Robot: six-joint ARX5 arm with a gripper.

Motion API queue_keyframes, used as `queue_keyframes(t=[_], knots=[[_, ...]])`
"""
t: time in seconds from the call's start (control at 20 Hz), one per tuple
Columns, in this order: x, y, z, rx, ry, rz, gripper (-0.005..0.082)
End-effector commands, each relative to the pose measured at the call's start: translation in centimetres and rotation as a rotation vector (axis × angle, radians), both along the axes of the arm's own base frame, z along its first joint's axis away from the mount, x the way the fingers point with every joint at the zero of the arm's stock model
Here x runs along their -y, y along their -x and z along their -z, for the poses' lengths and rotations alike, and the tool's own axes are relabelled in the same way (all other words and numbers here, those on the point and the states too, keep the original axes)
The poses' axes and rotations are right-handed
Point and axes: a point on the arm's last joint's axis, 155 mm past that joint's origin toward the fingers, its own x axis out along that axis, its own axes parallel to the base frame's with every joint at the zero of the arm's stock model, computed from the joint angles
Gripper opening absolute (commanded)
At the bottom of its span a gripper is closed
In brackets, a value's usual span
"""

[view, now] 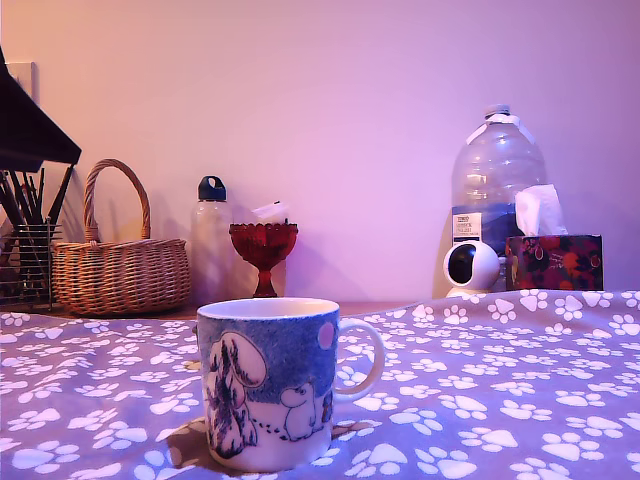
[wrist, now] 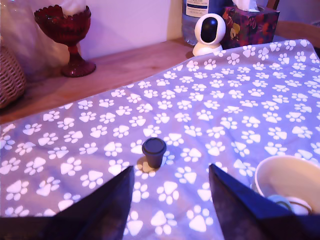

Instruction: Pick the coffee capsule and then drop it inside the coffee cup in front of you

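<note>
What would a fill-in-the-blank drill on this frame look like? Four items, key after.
1. The coffee capsule stands on a ____-print cloth.
2. The gripper is ____, with nothing between its fingers.
3. The coffee cup is blue outside and ____ inside.
4. The goblet near the wall is ____ glass.

Missing words: paw; open; white; red.

A wooden worktop (wrist: 125,67) carries a paw-print cloth (wrist: 240,100), with a dark capsule (wrist: 153,152) and blue mug (view: 268,385) standing apart on the cloth.
</note>
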Motion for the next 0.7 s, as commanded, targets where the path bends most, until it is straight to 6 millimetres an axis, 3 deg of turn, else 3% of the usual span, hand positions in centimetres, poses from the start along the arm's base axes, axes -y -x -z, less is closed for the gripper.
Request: queue_keyframes(t=[0.0, 0.15, 0.25, 0.45, 0.65], knots=[[0.1, -0.1, 0.0, 0.007, 0.009, -0.001, 0.0431], [0.2, -0.3, -0.6, 0.031, 0.020, -0.001, 0.0431], [0.2, -0.4, 0.0, 0.014, 0.012, -0.001, 0.0434], [0.4, -0.8, 3.2, -0.037, -0.010, -0.001, 0.0542], [1.0, -2.1, 3.2, 0.023, 0.016, 0.000, 0.0542]])
